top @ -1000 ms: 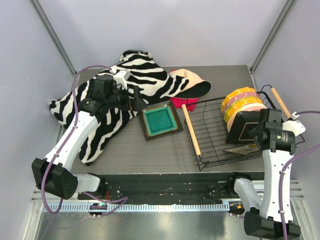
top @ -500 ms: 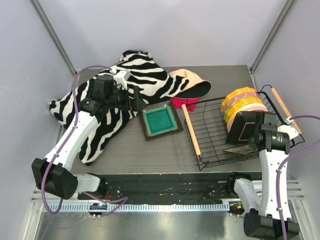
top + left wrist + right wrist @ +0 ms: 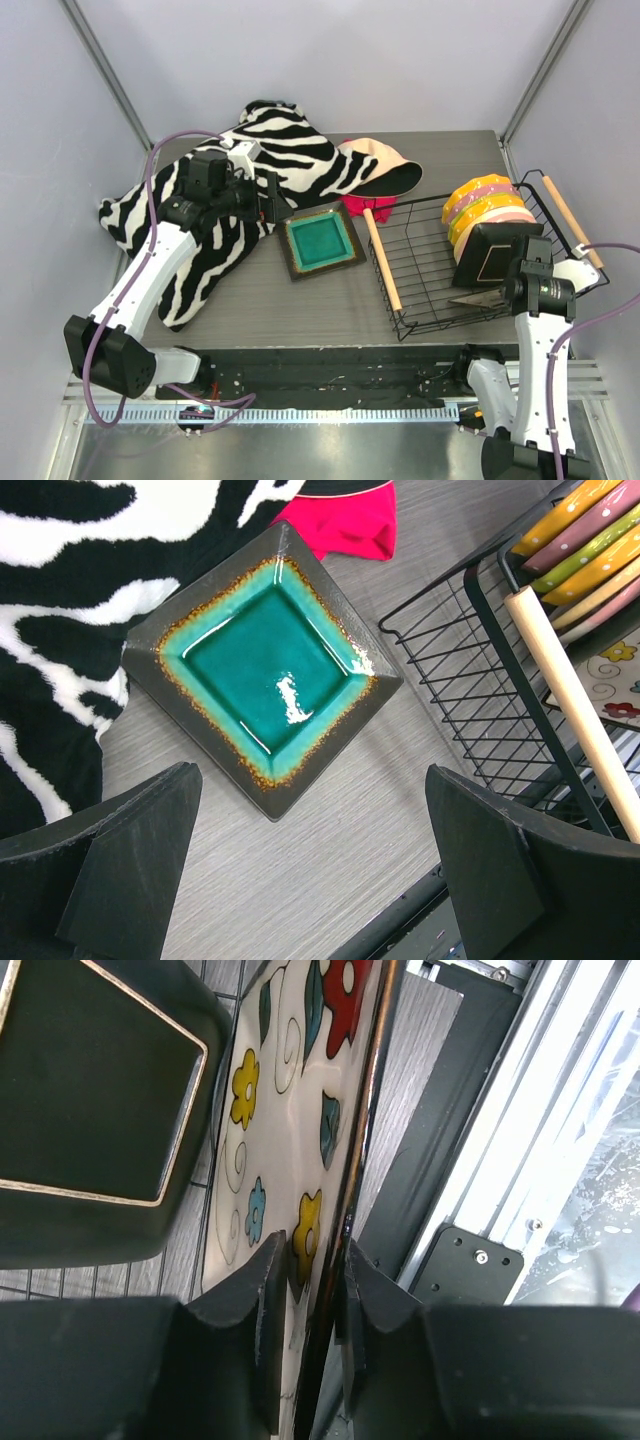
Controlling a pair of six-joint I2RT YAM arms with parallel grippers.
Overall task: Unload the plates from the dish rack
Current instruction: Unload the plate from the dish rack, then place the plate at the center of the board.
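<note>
Teal plate (image 3: 270,670) lies on the table (image 3: 300,300) under the left gripper (image 3: 310,825), jaws wide and empty. In the rack (image 3: 420,262), the right gripper (image 3: 312,1280) has just clamped the cream plate (image 3: 290,1110) by its rim, ready for lifting.

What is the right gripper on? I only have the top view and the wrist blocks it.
Observer: In the right wrist view, the right gripper straddles the rim of the cream plate, one finger on each face. It looks pinched.
Operator: Which way does the plate face?
Observer: Its flowered face is turned toward the dark plate beside it.
Operator: And the left?
Observer: In the left wrist view, the left gripper is wide open and empty, above the teal plate.
</note>
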